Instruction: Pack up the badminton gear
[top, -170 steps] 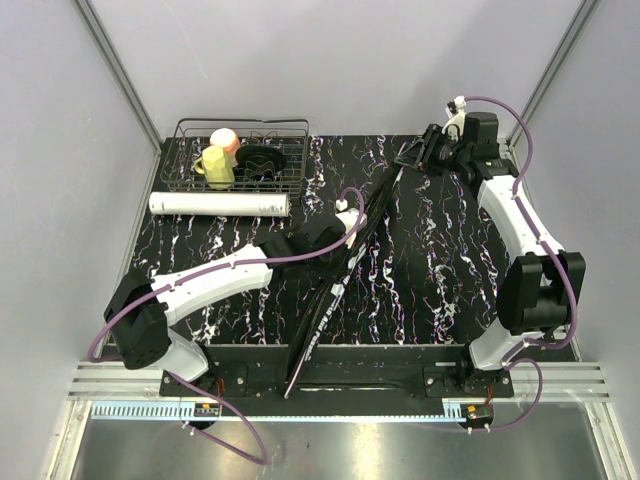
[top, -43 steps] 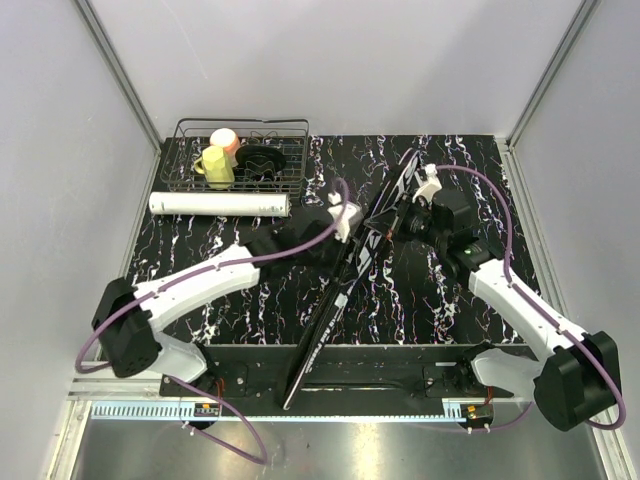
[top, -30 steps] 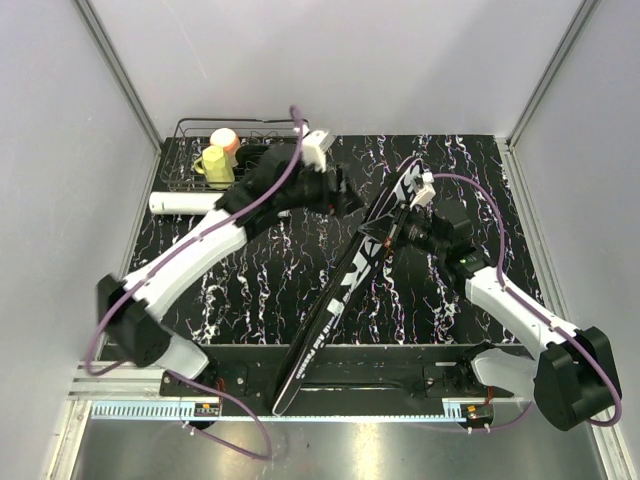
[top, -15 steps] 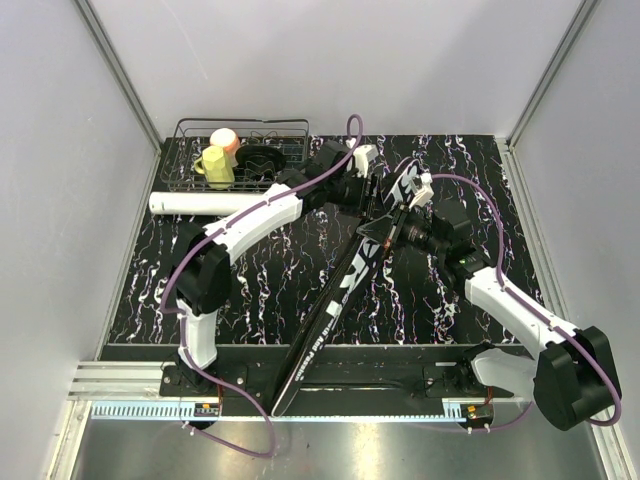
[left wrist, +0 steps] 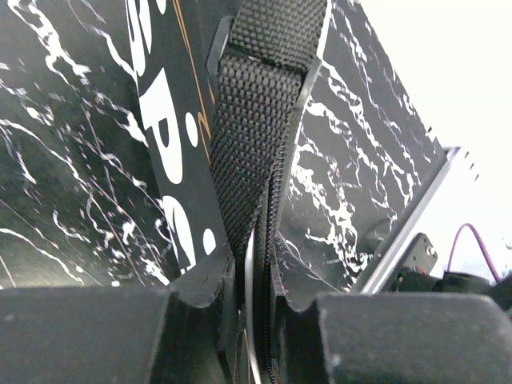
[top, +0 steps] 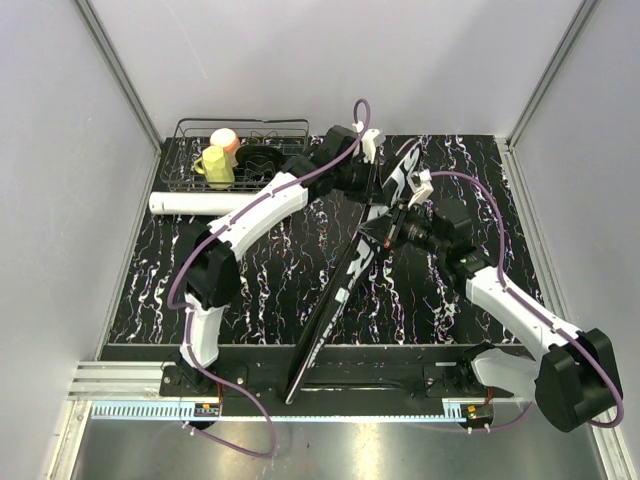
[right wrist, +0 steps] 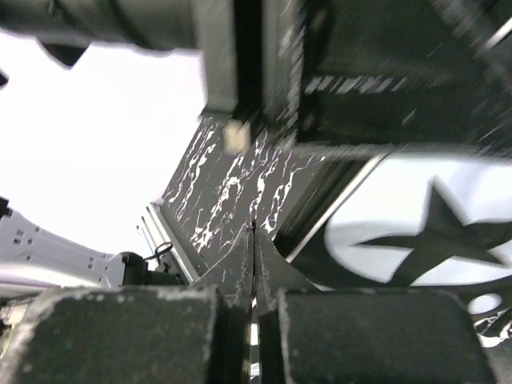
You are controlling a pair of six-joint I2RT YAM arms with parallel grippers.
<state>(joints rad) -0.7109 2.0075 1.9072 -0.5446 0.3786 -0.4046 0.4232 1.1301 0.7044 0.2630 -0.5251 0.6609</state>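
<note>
SPORT bag [top: 345, 290] lies diagonally across the desk [top: 250, 290], head end far. My left gripper [left wrist: 254, 268] is pinched narrow on its webbing strap [left wrist: 260, 120], likely to steady or lift it. Right gripper [right wrist: 254, 240] is fully closed against the bag; I cannot tell whether it holds anything.

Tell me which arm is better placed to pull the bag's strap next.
Left. The left gripper is clamped on the strap at the bag's far end. The right gripper is shut on the bag's edge nearer the middle, probably better for steadying it.
</note>
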